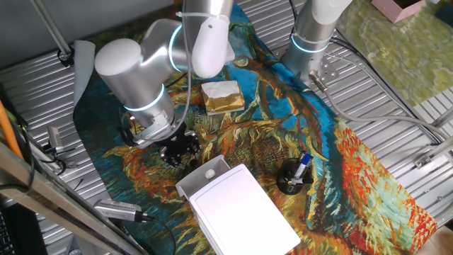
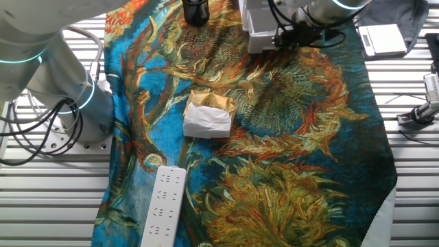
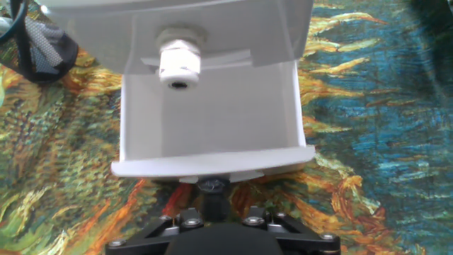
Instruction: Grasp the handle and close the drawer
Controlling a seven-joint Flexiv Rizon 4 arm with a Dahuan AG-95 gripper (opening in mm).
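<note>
The white flat-topped box (image 1: 244,212) stands at the near edge of the painted cloth. Its light-grey drawer (image 1: 200,177) is pulled out towards my gripper (image 1: 181,148). The small black handle shows on it. In the hand view the drawer (image 3: 212,117) fills the middle and the handle (image 3: 178,62) sits below centre. Only the gripper's black base (image 3: 219,237) shows at the bottom edge; the fingertips are out of frame. The gripper is a short way from the drawer, touches nothing, and looks spread open. In the other fixed view the gripper (image 2: 288,36) faces the drawer (image 2: 258,31).
A tan-and-white sponge block (image 1: 222,97) (image 2: 208,115) lies mid-cloth. A black cup with pens (image 1: 294,177) (image 2: 195,9) stands right of the box. A white power strip (image 2: 163,206) lies on the cloth. A second arm base (image 1: 311,39) stands at the far side.
</note>
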